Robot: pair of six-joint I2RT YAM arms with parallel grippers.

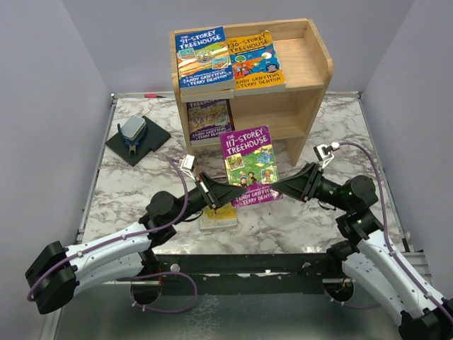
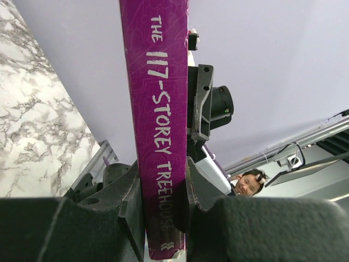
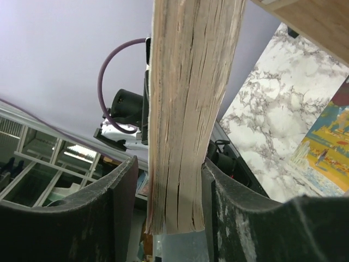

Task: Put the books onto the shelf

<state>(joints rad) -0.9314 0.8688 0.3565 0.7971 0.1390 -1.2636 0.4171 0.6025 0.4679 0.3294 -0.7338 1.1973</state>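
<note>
1 book [image 1: 219,221] half-hidden beneath gripped purple book [image 1: 248,159].

Enclosure: plain pale lilac walls [image 1: 42,71] on three sides.
Surface: white marble-patterned worktop [image 1: 361,134] with grey veins.
Light: even.

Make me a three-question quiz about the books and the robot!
1. Where is the purple "117-Storey Treehouse" paperback?
A. held up in front of the light wooden two-tier shelf
B. on the shelf's top
C. inside its lower tier
2. How many books lie on the shelf's top?
A. none
B. two
C. five
3. The left gripper is:
A. wide open
B. empty
C. shut on the purple paperback's spine
Answers: 1 A, it is raised before the shelf. 2 B, a blue book and an orange book. 3 C, fingers press both sides of its spine.
</note>
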